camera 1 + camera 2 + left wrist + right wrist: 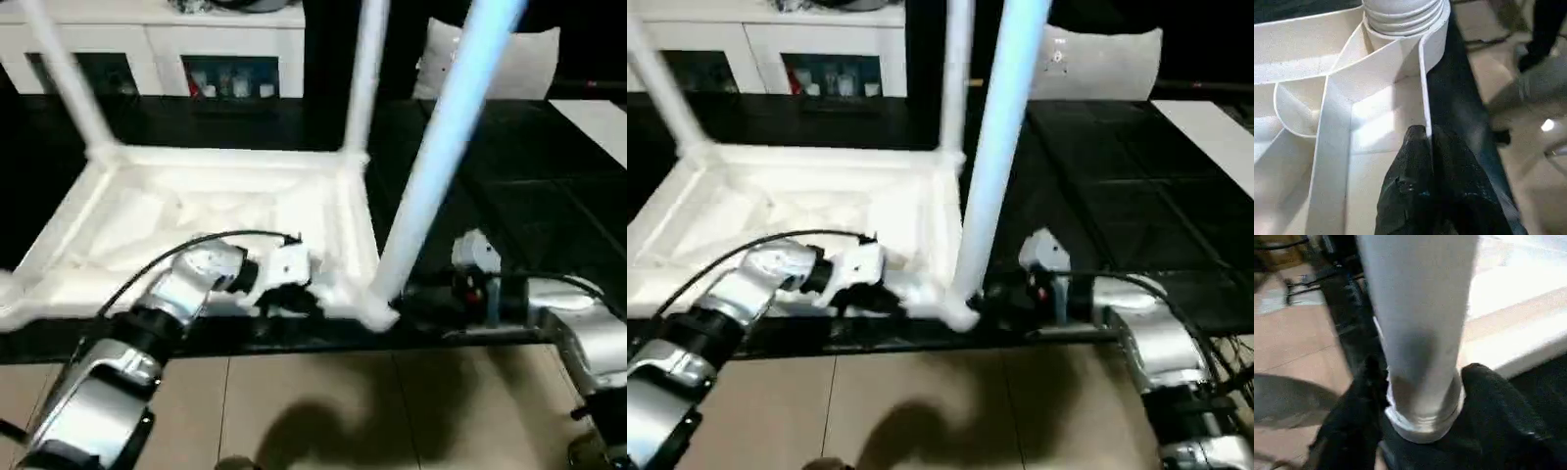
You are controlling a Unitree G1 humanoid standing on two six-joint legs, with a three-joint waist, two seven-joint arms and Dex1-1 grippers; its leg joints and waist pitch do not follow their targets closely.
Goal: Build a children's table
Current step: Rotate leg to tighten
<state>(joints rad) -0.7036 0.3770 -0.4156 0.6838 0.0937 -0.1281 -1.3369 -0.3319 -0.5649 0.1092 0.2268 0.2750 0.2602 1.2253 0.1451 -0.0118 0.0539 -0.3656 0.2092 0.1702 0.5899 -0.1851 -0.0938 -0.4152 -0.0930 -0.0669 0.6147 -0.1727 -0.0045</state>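
Observation:
The white tabletop (196,211) lies upside down on a black surface, ribbed side up. Two legs stand in its far corner sockets, one on the left (69,78) and one on the right (364,78). A third leg (441,147) rises tilted from the near right corner socket. My left gripper (294,294) is shut on the thin near rim (1425,98) of the tabletop, just left of that socket. My right gripper (1420,396) reaches in from the right, and its fingers (1364,387) press both sides of the base of the near right leg (1415,323).
A white cabinet (147,39) with glass doors stands behind the tabletop. A white cushion (509,59) lies at the back right, and a white board (598,122) at the far right edge. Tan floor (294,411) runs along the near side of the black surface.

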